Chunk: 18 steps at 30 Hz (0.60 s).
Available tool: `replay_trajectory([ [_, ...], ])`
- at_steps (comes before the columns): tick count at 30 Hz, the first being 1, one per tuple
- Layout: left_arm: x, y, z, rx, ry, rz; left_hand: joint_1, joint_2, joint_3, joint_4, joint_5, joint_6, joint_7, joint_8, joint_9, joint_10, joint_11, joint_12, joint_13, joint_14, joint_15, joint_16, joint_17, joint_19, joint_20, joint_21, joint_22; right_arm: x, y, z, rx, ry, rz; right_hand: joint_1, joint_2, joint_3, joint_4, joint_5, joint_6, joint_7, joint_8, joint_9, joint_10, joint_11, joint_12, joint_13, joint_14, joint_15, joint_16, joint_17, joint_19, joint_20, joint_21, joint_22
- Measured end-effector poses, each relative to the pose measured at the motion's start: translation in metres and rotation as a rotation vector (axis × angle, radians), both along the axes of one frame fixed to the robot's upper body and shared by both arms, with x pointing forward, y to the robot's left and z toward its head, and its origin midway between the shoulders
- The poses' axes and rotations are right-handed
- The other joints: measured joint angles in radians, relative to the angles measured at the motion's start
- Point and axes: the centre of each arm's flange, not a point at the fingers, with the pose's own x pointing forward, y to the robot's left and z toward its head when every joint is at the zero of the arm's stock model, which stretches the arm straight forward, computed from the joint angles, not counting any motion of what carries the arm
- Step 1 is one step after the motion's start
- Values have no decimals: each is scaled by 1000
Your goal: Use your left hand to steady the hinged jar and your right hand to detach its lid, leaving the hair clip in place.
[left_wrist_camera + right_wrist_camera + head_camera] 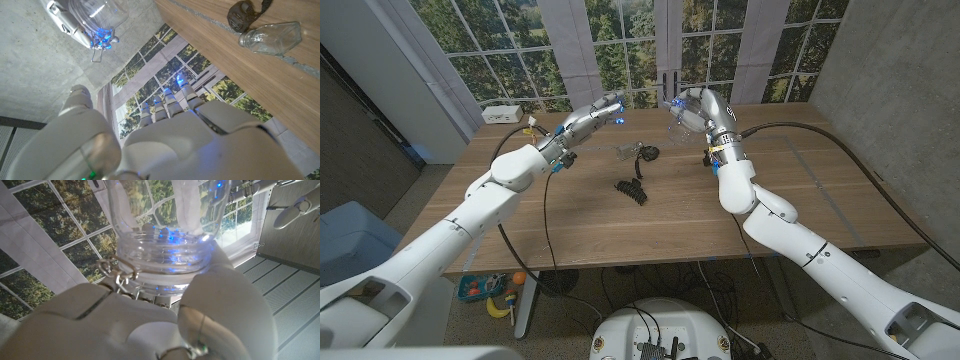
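The table point(650, 215) carries a clear glass bottle point(626, 153), lying on its side, just beside a dark clasp, with the hair clip point(632, 190) lying nearer the robot. The hinged jar point(685, 112) is lifted off the table, clamped by the right hand point(692, 108) around its threaded neck. Rigid, smooth glass will likely slip and break if dropped; the neck by the wire hinge point(116, 275) seems the surest hold. The left hand point(605, 108) hovers raised over the far side of the table, fingers straight, holding nothing.
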Motion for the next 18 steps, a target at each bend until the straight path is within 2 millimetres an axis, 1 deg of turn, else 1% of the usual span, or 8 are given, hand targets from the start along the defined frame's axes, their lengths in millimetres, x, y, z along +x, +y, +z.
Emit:
replay_trajectory([
  [3,1,1,-4,-9,7,2,-34,21,-3,15,0,13,-17,0,-4,-10,-10,-1,-5,-26,-1,0,-9,-20,-20,-15,0,-2,0,1,-4,-18,-7,0,0,0,0,0,0,0,0,0,0,0,0,0,0,0,0,0,0,0,0,0],
  [9,3,5,-12,-28,22,6,-115,92,-1,63,16,19,-23,-12,-8,-35,-35,-12,-19,-91,2,-8,-25,-51,-73,-46,-5,-4,0,2,-9,-41,-15,0,0,0,0,4,0,0,0,-1,4,4,-1,0,2,2,-1,-1,0,0,4,0],
  [10,-1,8,-8,-95,26,-54,-129,106,1,73,19,19,-23,-12,-8,-38,-38,-12,-21,-100,0,-8,-29,-59,-81,-52,-6,10,1,-9,-2,-6,-31,0,0,0,0,4,0,0,0,-4,4,4,-1,0,2,2,-1,-1,0,0,4,0],
  [13,0,10,-11,-110,33,-54,-174,151,9,105,31,17,8,-15,-8,-51,-44,-16,-27,-127,-1,-8,-35,-72,-105,-69,-9,9,1,-9,-3,-15,-36,0,0,0,0,4,0,0,0,-5,4,4,-4,0,2,2,-1,0,0,0,4,0],
  [14,-1,11,-11,-139,36,-74,-189,166,15,118,37,14,18,-15,-9,-61,-46,-19,-28,-136,0,-8,-38,-74,-110,-76,-9,15,2,-12,-3,-7,-43,0,0,0,0,4,0,0,0,-5,4,4,-4,0,2,2,-1,0,0,0,4,0],
  [15,0,12,-12,-143,38,-73,-199,171,22,129,43,10,22,-19,-12,-70,-48,-20,-28,-145,-1,-8,-39,-76,-112,-81,-10,15,2,-12,-2,-10,-45,0,0,0,0,4,0,0,0,-5,4,4,-4,0,2,2,-1,0,0,0,4,0],
  [17,1,13,-15,-152,43,-70,-219,162,41,152,56,3,37,-19,-13,-87,-48,-23,-32,-162,-1,-8,-42,-78,-114,-94,-14,14,2,-12,-2,-15,-47,0,0,0,0,4,0,0,0,-5,4,4,-4,0,3,3,-1,0,0,0,4,0],
  [18,0,14,-13,-173,41,-89,-226,160,51,165,63,0,46,-19,-13,-96,-47,-23,-33,-170,-1,-8,-44,-83,-116,-100,-14,13,2,-7,-2,-25,-48,0,0,0,0,4,0,0,0,-5,4,4,-4,0,3,3,-4,0,0,0,4,0],
])
